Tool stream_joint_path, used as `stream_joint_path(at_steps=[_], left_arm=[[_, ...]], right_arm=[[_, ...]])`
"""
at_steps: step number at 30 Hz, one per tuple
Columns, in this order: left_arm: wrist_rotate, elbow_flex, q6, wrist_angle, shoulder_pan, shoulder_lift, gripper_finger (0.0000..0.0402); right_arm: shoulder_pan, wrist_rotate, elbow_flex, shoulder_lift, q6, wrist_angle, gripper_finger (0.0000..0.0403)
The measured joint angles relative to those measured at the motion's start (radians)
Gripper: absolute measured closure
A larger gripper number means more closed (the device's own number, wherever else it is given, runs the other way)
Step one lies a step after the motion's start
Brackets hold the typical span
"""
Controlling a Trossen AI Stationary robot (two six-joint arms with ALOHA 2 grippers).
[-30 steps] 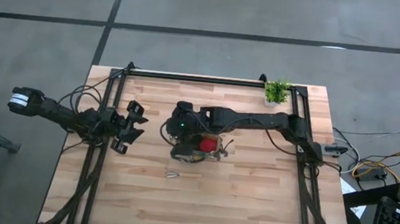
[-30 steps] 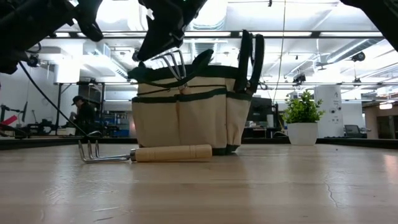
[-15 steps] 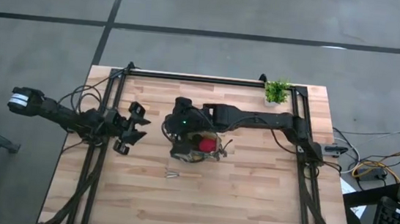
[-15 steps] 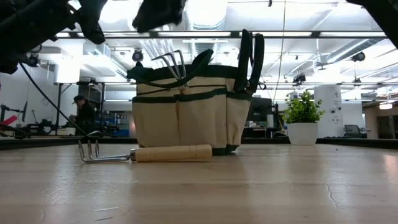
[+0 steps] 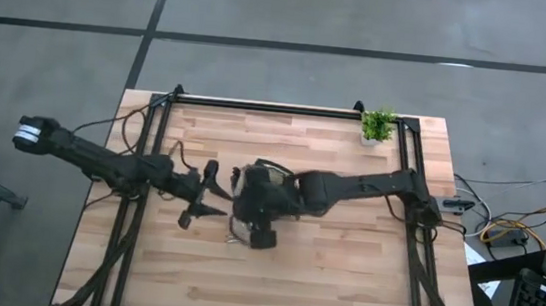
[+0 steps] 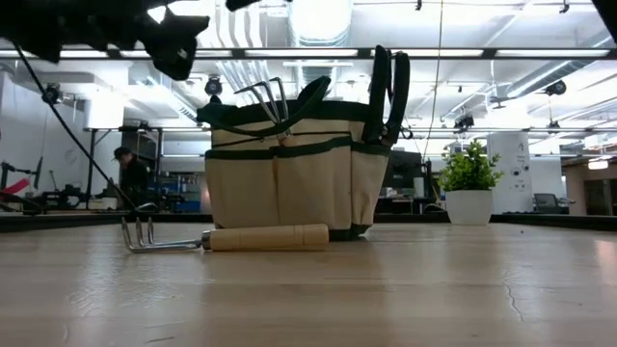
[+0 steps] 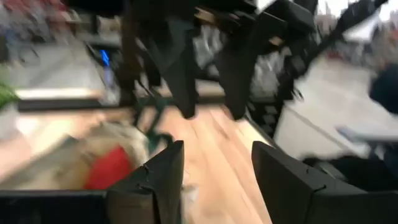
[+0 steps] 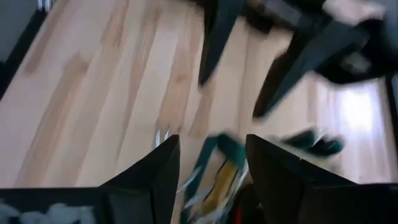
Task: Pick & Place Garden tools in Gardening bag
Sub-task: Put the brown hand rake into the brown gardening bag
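Right gripper (image 5: 263, 234) open, empty, hides most of bag (image 6: 289, 173) from above; left gripper (image 5: 211, 193) open beside; rake (image 6: 227, 237) on table.

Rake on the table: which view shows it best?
Low view. The rake lies in full side profile before the bag, tines and wooden handle clear. In the high view only its tines peek out beside the right gripper. The right wrist view catches blurred tines; the left wrist view shows none.

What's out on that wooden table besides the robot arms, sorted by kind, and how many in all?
Canvas bag: 1
Wooden-handled rake lying on the table: 1
Rake sticking out of the bag: 1
Potted plant: 1
Total: 4
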Motion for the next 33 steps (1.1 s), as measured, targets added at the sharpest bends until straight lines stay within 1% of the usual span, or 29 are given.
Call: stream_joint_path(at_steps=[3,5,7,8,11,14,16,19,24,28,33], left_arm=[[0.000,0.077,0.001,-0.199,-0.061,-0.014,0.0209],[-0.027,0.123,-0.004,-0.284,-0.117,-0.019,0.0209],[-0.108,0.145,-0.025,-0.361,-0.182,-0.009,0.0209],[-0.166,0.150,-0.036,-0.385,-0.217,0.004,0.0209],[-0.327,0.145,-0.076,-0.431,-0.309,0.053,0.0209],[-0.429,0.137,-0.156,-0.431,-0.382,0.109,0.0209],[-0.475,0.135,-0.195,-0.456,-0.416,0.152,0.0209],[-0.505,0.135,-0.204,-0.463,-0.440,0.213,0.0209],[-0.502,0.135,-0.130,-0.481,-0.457,0.360,0.0214],[-0.536,0.146,-0.012,-0.483,-0.456,0.464,0.0222],[-0.573,0.176,0.097,-0.489,-0.458,0.550,0.0230]], right_arm=[[0.040,0.036,-0.001,0.000,0.045,-0.080,0.0235],[0.069,0.056,-0.001,-0.003,0.086,-0.142,0.0240],[0.096,0.057,-0.001,-0.003,0.137,-0.197,0.0245],[0.110,0.057,-0.001,-0.003,0.163,-0.215,0.0247],[0.156,0.059,-0.013,-0.005,0.217,-0.224,0.0253],[0.202,0.098,-0.036,-0.003,0.245,-0.207,0.0258],[0.229,0.137,-0.072,-0.003,0.247,-0.151,0.0261],[0.250,0.158,-0.136,-0.002,0.225,-0.066,0.0264],[0.252,0.162,-0.196,0.000,0.270,-0.032,0.0261],[0.245,0.161,-0.244,0.000,0.272,0.011,0.0258],[0.235,0.161,-0.283,0.000,0.271,0.049,0.0259]])
